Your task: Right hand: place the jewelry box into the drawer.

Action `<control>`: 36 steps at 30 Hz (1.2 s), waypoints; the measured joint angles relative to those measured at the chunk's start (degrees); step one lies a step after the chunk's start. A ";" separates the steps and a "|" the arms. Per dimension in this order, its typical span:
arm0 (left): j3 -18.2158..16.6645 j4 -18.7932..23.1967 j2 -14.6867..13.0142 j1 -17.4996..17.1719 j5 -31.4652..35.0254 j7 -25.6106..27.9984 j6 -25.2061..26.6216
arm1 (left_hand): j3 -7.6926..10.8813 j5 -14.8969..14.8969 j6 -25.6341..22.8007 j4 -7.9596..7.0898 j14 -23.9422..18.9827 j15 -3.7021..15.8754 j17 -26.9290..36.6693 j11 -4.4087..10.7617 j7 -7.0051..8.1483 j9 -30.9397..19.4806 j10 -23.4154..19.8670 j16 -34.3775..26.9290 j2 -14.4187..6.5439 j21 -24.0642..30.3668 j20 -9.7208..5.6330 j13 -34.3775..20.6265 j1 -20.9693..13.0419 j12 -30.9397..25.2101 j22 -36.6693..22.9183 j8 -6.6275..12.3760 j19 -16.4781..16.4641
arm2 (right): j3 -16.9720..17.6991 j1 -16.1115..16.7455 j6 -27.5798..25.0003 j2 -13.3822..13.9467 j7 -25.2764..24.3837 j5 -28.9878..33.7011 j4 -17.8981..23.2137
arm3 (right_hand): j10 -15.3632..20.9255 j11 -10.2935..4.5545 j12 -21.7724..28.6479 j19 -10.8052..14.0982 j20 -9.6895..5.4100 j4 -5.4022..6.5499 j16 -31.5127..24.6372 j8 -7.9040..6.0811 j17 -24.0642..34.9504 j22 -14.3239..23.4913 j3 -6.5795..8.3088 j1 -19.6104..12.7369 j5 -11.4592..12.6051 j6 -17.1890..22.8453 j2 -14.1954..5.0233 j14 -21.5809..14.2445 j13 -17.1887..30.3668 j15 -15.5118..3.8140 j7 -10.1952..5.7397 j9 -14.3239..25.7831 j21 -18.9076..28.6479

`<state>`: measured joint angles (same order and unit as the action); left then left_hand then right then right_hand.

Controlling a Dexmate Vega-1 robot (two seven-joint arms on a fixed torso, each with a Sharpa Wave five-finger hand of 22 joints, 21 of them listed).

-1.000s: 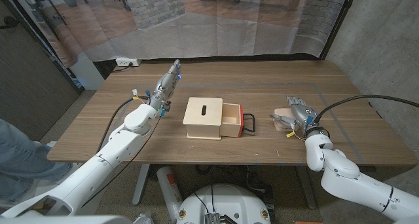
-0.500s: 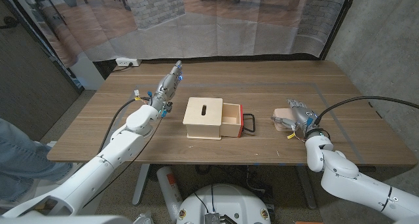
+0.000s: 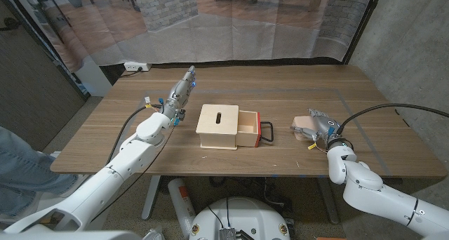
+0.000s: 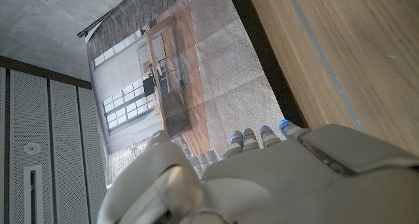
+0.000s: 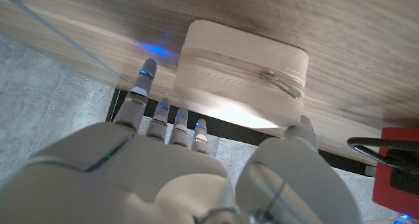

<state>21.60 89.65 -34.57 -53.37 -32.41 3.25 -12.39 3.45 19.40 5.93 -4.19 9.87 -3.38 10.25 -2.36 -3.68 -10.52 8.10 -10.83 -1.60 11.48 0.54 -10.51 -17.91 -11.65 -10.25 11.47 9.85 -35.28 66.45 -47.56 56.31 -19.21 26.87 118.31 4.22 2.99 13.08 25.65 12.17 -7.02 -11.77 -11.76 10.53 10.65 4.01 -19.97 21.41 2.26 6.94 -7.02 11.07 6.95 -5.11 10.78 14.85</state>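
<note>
Head view showed the right hand [image 3: 320, 126] at the table's [image 3: 280, 85] near right, fingers apart around the zippered jewelry box [image 3: 304, 124] without gripping it. Left of it stood the wooden drawer box [image 3: 219, 126], its drawer [image 3: 248, 130] pulled out. Farther left, the left hand [image 3: 179, 94] stood straight-fingered and held nothing.

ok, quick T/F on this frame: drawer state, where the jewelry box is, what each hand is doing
1. The drawer of the wooden box is pulled open. True.
2. The jewelry box already lies in the drawer. False: it sits on the table, right of the drawer.
3. The right hand is at the jewelry box. True.
4. The left hand holds the drawer's red handle. False: it is left of the wooden box, holding nothing.
</note>
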 measured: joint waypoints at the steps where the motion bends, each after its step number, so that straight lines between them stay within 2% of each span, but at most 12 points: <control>1: 0.02 -0.09 0.03 0.03 -0.02 -0.04 -0.04 | 0.00 0.00 0.00 0.00 0.00 0.00 0.00 0.00 0.00 0.00 0.00 0.00 0.00 0.00 0.00 0.00 0.00 0.00 0.00 0.00 0.00 | -0.04 -0.03 -0.07 -0.03 0.00 -0.09 -0.08 | 0.23 -0.03 0.18 0.01 0.01 0.00 0.00 0.00 0.00 0.00 0.00 0.00 0.00 0.00 0.00 -0.18 0.00 -0.01 0.00 0.00 0.00; 8: 0.18 -0.63 0.25 0.22 -0.15 -0.40 -0.15 | 0.00 -0.34 0.00 0.00 0.00 0.00 0.00 0.00 0.00 0.00 0.00 0.00 0.00 0.00 0.00 0.00 0.00 0.00 0.00 0.00 0.00 | -0.21 -0.10 -0.33 -0.27 -0.16 -0.67 -0.34 | 0.71 0.09 0.45 1.34 0.11 -0.24 0.00 0.00 0.00 0.01 -0.24 -0.31 0.23 0.22 -0.01 -0.99 0.00 -0.39 -0.22 0.00 0.22; 13: 0.39 -1.15 0.41 0.49 -0.23 -0.64 -0.17 | 0.00 -0.34 0.00 0.00 0.00 0.00 0.00 0.00 0.00 0.00 0.00 0.00 0.00 0.00 0.00 0.00 0.00 0.00 0.00 0.00 0.00 | -0.54 -0.26 -0.60 -0.38 -0.51 -0.87 -0.47 | 1.83 -0.42 0.68 4.85 -0.13 -0.31 -0.38 0.00 0.00 0.01 -0.26 -2.00 0.90 0.90 -0.02 -2.94 0.00 -1.35 -0.29 0.00 1.01; 17: 0.54 -1.46 0.56 0.66 -0.29 -0.84 -0.17 | 0.00 -0.33 0.00 0.00 0.00 0.00 0.00 0.00 0.00 0.00 0.01 0.00 0.00 0.00 0.00 0.00 0.00 0.00 0.00 0.00 0.00 | -0.95 -0.50 -0.80 -0.40 -0.68 -0.87 -0.63 | 2.43 -1.01 0.81 10.33 -1.06 -1.18 -0.38 0.00 0.00 -0.18 0.07 -5.55 1.99 1.34 -0.39 -5.53 -0.01 -2.70 -0.73 0.05 2.15; 21: 0.78 -1.79 0.69 0.92 -0.30 -0.96 -0.17 | 0.01 -0.33 0.00 0.00 0.00 0.00 0.00 0.00 0.00 0.00 0.01 0.00 0.00 0.00 0.00 0.00 0.00 0.00 0.00 0.00 0.00 | -1.31 -0.65 -1.08 -0.41 -0.80 -0.74 -0.77 | 3.50 -1.27 0.91 15.17 -3.95 -1.61 -1.16 0.00 0.29 -0.48 0.50 -8.31 2.76 2.17 -0.81 -8.96 -0.01 -4.57 -1.56 0.29 3.00; 23: 0.87 -1.85 0.72 0.99 -0.30 -0.96 -0.17 | 0.01 -0.33 0.00 0.00 0.00 0.00 0.00 0.00 0.00 0.00 0.01 0.00 0.00 0.00 0.00 0.00 0.00 0.00 0.00 0.00 0.00 | -1.40 -0.68 -1.11 -0.40 -0.81 -0.72 -0.82 | 4.13 -1.45 1.13 16.66 -4.71 -1.80 -1.37 -0.33 0.29 -0.52 0.68 -9.35 2.97 2.91 -0.92 -10.43 0.20 -5.35 -1.85 0.29 3.55; 25: 0.92 -1.86 0.72 1.05 -0.30 -0.96 -0.17 | 0.01 -0.33 0.00 0.00 0.00 0.00 0.00 0.00 0.00 0.00 0.01 0.00 -0.12 0.00 0.26 0.00 -0.12 0.00 0.00 0.00 0.16 | -1.40 -0.68 -1.12 -0.40 -0.81 -0.69 -0.82 | 4.65 -1.75 1.35 17.25 -4.48 -1.85 -1.54 -0.54 0.55 -0.52 0.73 -10.32 2.97 3.63 -1.14 -11.61 0.27 -5.70 -2.16 0.29 4.18; 29: 1.08 -1.87 0.73 1.13 -0.24 -1.06 0.14 | 0.01 -0.33 0.00 0.00 0.00 0.00 0.00 0.00 0.00 0.00 0.01 0.00 -0.30 0.00 0.55 0.00 -0.30 0.00 0.00 0.00 -0.08 | -1.59 -0.66 -1.07 -0.12 -0.86 -0.91 -0.95 | 6.26 -2.11 1.78 18.66 -4.94 -1.82 -1.73 -1.17 0.76 -0.49 1.22 -11.26 3.17 5.37 -1.47 -13.20 0.26 -6.48 -2.89 0.56 4.33; 30: 1.11 -1.86 0.72 1.16 -0.24 -1.06 0.14 | 0.01 -0.33 0.00 0.00 0.00 0.00 0.00 0.00 0.00 0.00 0.01 0.00 -0.30 0.00 0.67 0.00 -0.30 0.00 0.00 0.00 0.05 | -1.59 -0.66 -0.98 -0.12 -0.90 -1.00 -0.95 | 6.71 -2.11 1.94 19.47 -5.73 -1.75 -1.81 -1.38 0.82 -0.48 1.30 -11.56 3.17 5.96 -1.77 -13.71 0.25 -6.59 -3.09 0.56 4.34; 31: 1.12 -1.86 0.73 1.16 -0.24 -1.06 0.14 | 0.01 -0.33 0.00 0.00 0.00 0.00 0.00 0.00 0.00 0.00 0.01 0.00 -0.30 0.00 0.73 0.00 -0.30 0.00 0.00 0.00 0.10 | -1.59 -0.66 -0.90 -0.12 -0.92 -1.07 -0.95 | 7.12 -2.09 2.17 19.68 -5.54 -1.64 -1.98 -1.58 0.82 -0.47 1.41 -11.98 3.17 6.56 -1.94 -13.79 0.24 -6.66 -3.25 0.56 4.56; 34: 1.20 -1.73 0.70 1.18 -0.16 -1.06 0.32 | 0.01 -0.33 -0.31 0.00 0.00 0.00 0.00 0.00 0.31 0.00 0.01 0.00 -0.30 0.00 0.72 0.00 -0.30 0.00 0.00 0.00 0.10 | -1.53 -0.55 -0.49 0.03 -1.04 -1.34 -0.99 | 8.30 -2.60 2.83 20.75 -6.53 -1.64 -2.37 -2.04 1.09 -0.45 1.89 -13.22 3.17 8.24 -2.20 -14.63 0.40 -6.48 -3.69 0.83 4.79; 36: 1.26 -1.56 0.66 1.19 -0.16 -1.06 0.32 | 0.01 -0.33 -0.31 0.00 0.00 0.00 0.00 0.00 0.31 0.00 0.01 0.00 -0.30 0.00 0.72 0.00 -0.30 0.00 0.00 0.00 0.10 | -1.53 -0.55 -0.06 0.03 -1.20 -1.62 -0.99 | 9.03 -3.07 3.00 21.21 -6.46 -1.45 -2.67 -2.22 1.32 -0.44 2.10 -13.95 3.10 9.05 -2.63 -15.17 0.48 -6.12 -4.13 1.04 5.18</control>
<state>22.86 88.10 -33.91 -52.18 -32.56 2.20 -12.07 3.46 19.07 5.62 -4.19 9.87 -3.38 10.25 -2.36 -3.36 -10.52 8.11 -10.83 -1.90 11.47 1.26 -10.51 -18.21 -11.65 -10.25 11.47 9.96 -36.81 65.90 -47.62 56.34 -20.40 25.25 117.32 13.25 -0.08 16.08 46.87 5.71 -8.47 -14.45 -13.97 11.85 10.21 6.11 -33.92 24.51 11.31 4.31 -22.19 11.55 0.84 -9.24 11.83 20.03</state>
